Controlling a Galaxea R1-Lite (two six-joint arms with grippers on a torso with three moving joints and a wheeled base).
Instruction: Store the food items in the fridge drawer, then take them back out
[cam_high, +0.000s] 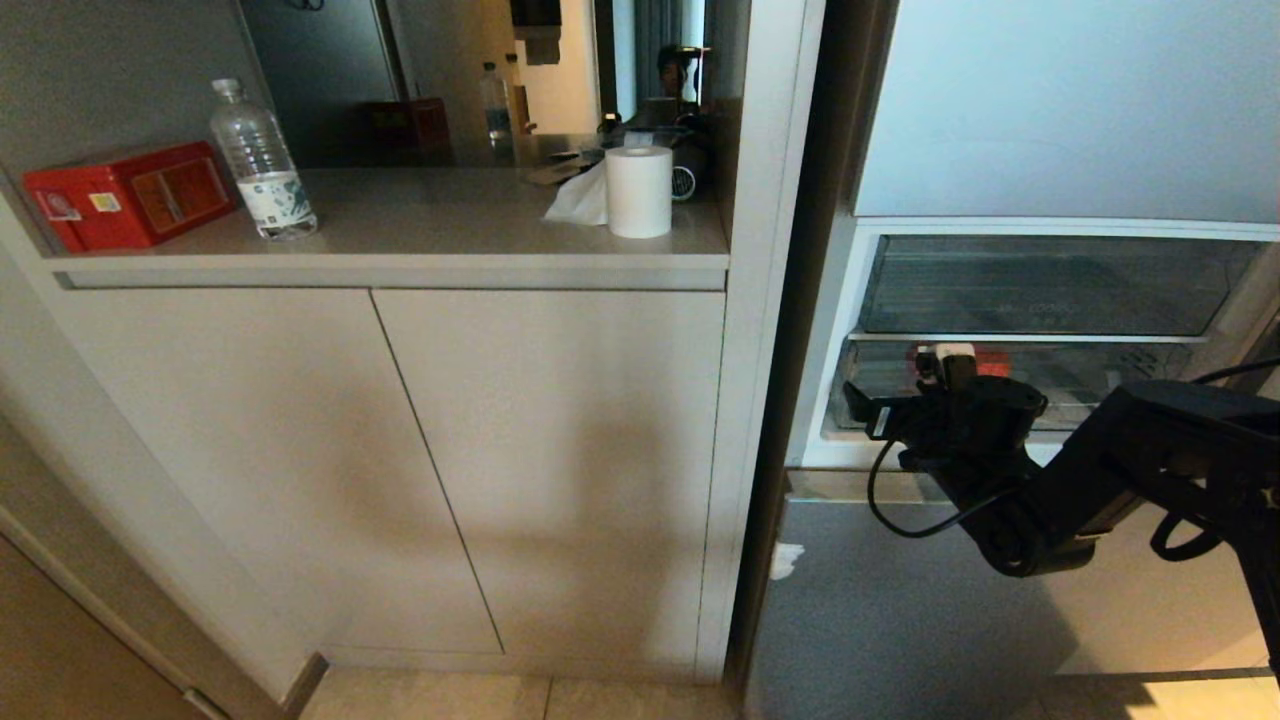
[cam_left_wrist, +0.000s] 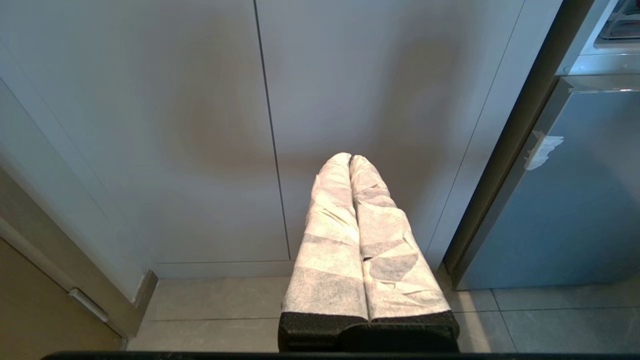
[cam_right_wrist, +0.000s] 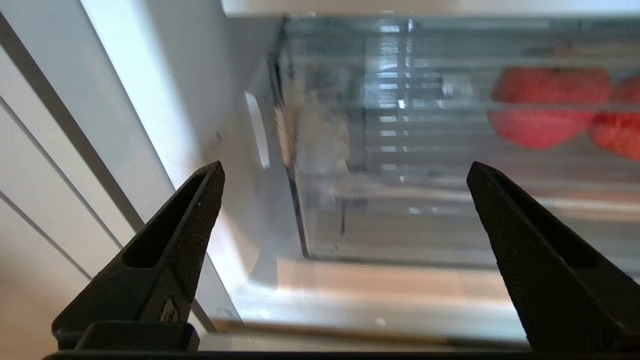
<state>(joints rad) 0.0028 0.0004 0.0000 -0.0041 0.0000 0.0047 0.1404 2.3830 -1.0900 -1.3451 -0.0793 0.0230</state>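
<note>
The fridge drawer (cam_high: 1100, 390) is the lower clear bin in the open fridge at the right. Through its clear front wall (cam_right_wrist: 400, 150) two red round food items show, one (cam_right_wrist: 547, 107) beside another (cam_right_wrist: 617, 130). In the head view they are a red patch (cam_high: 1000, 360) behind my right wrist. My right gripper (cam_right_wrist: 345, 170) hangs just in front of the drawer's left end, open, with nothing between its black fingers (cam_right_wrist: 195, 215). My left gripper (cam_left_wrist: 350, 157) is shut and empty, its white-wrapped fingers pointing at the cabinet doors low by the floor.
Above the drawer sits another clear flat-fronted compartment (cam_high: 1050, 285). A grey lower fridge door (cam_high: 900, 600) is below. To the left, a cabinet (cam_high: 400, 450) carries a counter with a red box (cam_high: 130, 195), a water bottle (cam_high: 262, 160) and a paper roll (cam_high: 638, 190).
</note>
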